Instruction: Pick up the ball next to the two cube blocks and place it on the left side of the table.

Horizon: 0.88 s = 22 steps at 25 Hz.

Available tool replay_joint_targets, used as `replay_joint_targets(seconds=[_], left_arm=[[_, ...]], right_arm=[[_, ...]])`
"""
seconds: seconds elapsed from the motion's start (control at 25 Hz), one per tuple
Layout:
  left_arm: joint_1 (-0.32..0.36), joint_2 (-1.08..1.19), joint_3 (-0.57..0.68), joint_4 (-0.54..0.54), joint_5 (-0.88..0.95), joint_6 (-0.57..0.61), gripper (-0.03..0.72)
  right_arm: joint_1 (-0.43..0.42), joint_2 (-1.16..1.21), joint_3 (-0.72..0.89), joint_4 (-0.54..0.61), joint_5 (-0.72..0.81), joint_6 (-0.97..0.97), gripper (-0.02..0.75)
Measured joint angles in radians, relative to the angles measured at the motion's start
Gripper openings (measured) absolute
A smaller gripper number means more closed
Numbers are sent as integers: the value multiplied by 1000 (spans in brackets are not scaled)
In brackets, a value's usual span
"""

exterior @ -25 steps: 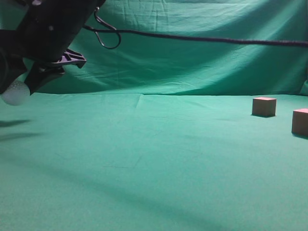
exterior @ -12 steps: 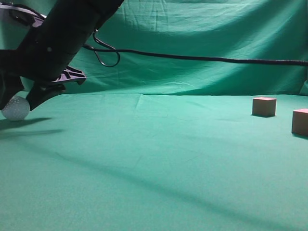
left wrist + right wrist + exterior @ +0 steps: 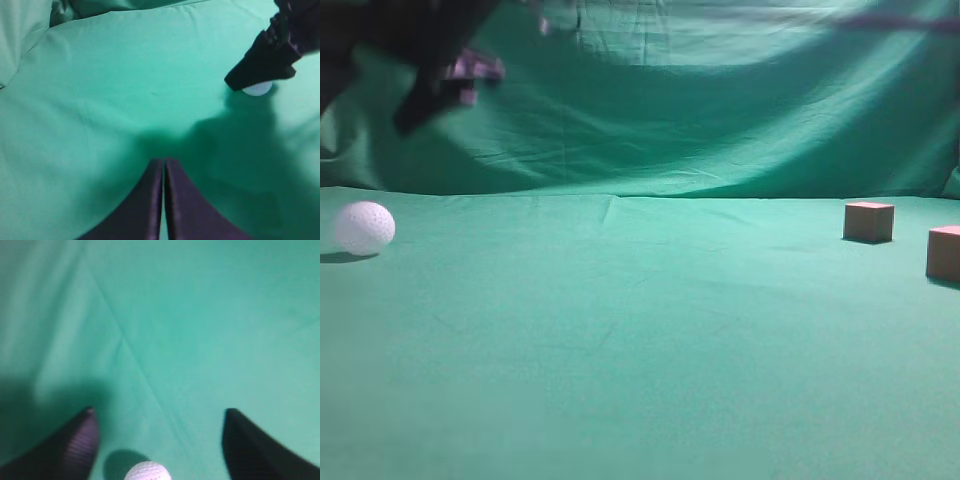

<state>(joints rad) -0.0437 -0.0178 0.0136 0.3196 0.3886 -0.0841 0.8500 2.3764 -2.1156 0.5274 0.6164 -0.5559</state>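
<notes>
The ball rests alone on the green desk, far to the left of the two cube blocks, which stand near the right edge; one cube sits further back, the other closer and cut off by the frame. Only the exterior view shows the cubes at all. It also shows a dark, blurred arm well above the ball in the upper left corner, clear of it, though its tip is too smeared there to read.

The right wrist view fills that gap: the right gripper has its fingers spread wide, with bare green cloth between them. The ball lies on the cloth at the bottom edge of that view, between the two fingers but touching neither, its shadow just to its left.

The left wrist view gives a third angle. The left gripper has its fingers pressed together with only a thin slit between, pinching nothing and hanging over open cloth. Up and to the right of them, the ball peeks out beneath the dark tip of the right gripper, half hidden by it.
</notes>
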Motion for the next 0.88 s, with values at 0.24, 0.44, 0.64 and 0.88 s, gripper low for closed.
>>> replay_joint_targets(seconds=[0.24,0.44,0.64,0.88], left_arm=[[0,0,0,0,0,0,0],[0,0,0,0,0,0,0],[0,0,0,0,0,0,0],[0,0,0,0,0,0,0]], right_arm=[[-90,-272,-26,-56,344,74,57],[-121,-445,-26,-303,576,307,0],[-125,-636,13,-457,642,430,0],[-125,-932,210,-480,651,464,0]])
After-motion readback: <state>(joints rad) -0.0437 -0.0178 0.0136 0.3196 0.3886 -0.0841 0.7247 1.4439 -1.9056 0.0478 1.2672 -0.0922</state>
